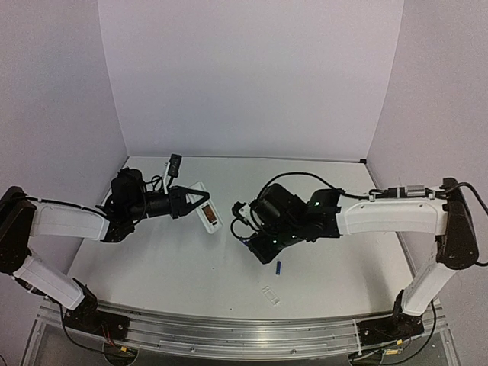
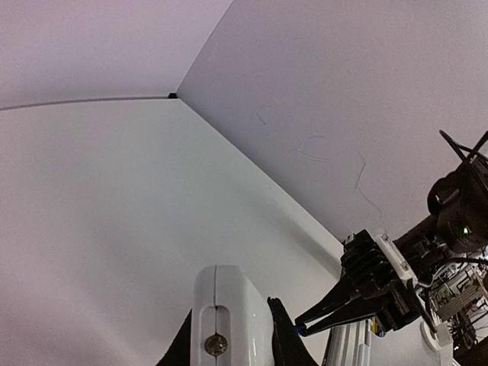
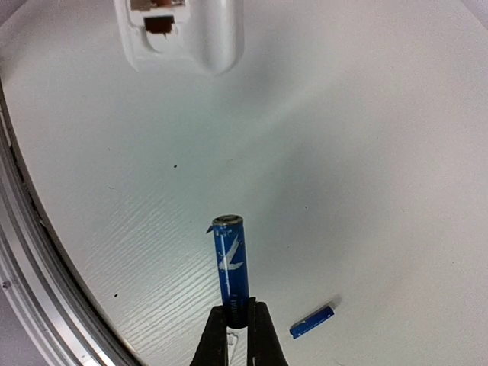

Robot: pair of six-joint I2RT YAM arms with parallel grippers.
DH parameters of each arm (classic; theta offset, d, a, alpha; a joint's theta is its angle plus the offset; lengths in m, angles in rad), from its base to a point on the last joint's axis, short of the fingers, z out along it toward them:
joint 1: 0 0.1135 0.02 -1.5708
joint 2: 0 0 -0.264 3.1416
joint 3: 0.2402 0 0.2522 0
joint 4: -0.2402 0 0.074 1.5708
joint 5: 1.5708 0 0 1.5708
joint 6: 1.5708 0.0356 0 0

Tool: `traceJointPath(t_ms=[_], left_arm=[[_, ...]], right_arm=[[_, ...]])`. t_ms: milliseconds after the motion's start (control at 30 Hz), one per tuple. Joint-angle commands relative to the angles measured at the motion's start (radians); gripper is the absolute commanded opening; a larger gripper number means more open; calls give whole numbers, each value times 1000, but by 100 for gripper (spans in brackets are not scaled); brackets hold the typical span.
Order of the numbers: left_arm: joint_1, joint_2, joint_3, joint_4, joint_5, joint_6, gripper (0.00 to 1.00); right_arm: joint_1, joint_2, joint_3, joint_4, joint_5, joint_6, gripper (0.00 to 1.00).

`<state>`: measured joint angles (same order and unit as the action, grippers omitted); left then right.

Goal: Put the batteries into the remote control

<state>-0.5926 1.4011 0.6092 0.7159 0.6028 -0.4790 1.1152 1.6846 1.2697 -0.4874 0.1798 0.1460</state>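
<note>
1. White and flat, the remote control (image 1: 207, 214) was held tilted over the pale surface (image 1: 152, 267), with the left fingers (image 1: 191, 203) clamped on its two sides. No part of it touched the surface.
2. From the right wrist camera, one end of the remote control appeared at the top of the picture. A recess there stood open, with a dark patch showing inside.
3. Blue with a pale cap, the first battery (image 3: 229, 259) stood upright in the right fingers (image 3: 258, 332). They were pressed together on its lower end. Its free end pointed toward the remote control, near that open end but clearly apart from it.
4. Lying on its side on the surface was the second battery (image 3: 313, 322). It lay farther from the remote control than the held one, on the right arm's side and toward the arm bases.
5. A small clear cover piece (image 1: 270, 293) lay flat on the surface. It was farther still from the remote control, near the second battery but apart from it, on the side closer to the arm bases.
6. From the left wrist camera, the white body of the remote control filled the bottom of the picture between dark fingers. The right fingers came to a point just beside it, with a speck of blue at their tip.
</note>
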Motion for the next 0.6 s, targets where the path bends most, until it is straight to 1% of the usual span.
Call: traceJointPath(t_ms=[0,100,267,567], left_arm=[[-1,19,54,166,122,65,0],[-3,25,61,181,116,65,0],[-6,37,75,175,92,65,0],[-11,48,55,208,48,-3,0]], right_arm=[[-8,-58,64,0,-72,-22,0],[-8,-56,99,0,-86,-18,0],[-8,-12,166,6,-62,-17,0],[-8,87,281,18,-90,-50,0]])
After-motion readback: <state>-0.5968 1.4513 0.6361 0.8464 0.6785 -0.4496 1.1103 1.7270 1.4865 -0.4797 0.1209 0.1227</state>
